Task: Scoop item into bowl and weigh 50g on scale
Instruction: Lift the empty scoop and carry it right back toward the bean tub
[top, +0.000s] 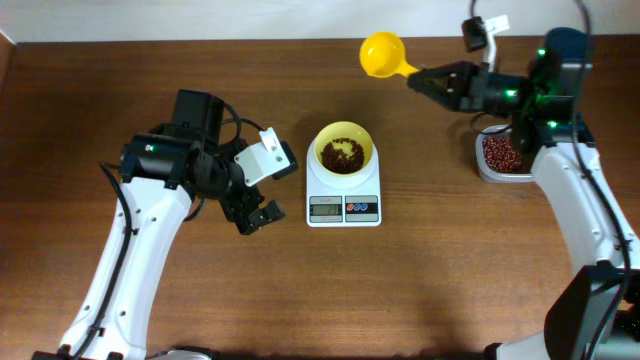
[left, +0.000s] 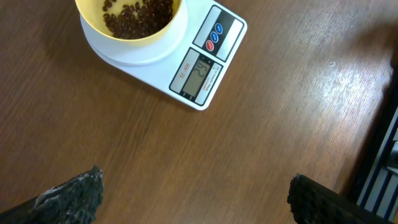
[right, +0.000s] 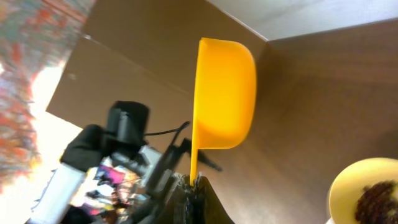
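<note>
The white scale (top: 343, 197) stands about in the middle of the table (top: 60, 268), with its display (top: 325, 208) and buttons turned to the near edge. The pale yellow bowl (top: 345, 148) sits on top of the scale, and a small heap of dark red-brown beans (top: 341, 155) lies on its bottom. The left gripper (top: 257, 218) is well above the table just to the left of the scale, its jaws wide apart and holding nothing. In the left wrist view both fingertips (left: 74, 196) are at the bottom corners, with bare wood between them and the scale (left: 205, 68) and the bowl (left: 134, 28) further ahead. The digits on the display (left: 200, 73) are too small to read. The right gripper (top: 420, 80) is in the air near the far edge, right of the middle, and its jaws are clamped on the handle of a yellow scoop (top: 383, 55). In the right wrist view the scoop (right: 224, 93) is turned on its side. A clear tub (top: 505, 155) with more beans stands toward the right edge, partly under the right arm.
</note>
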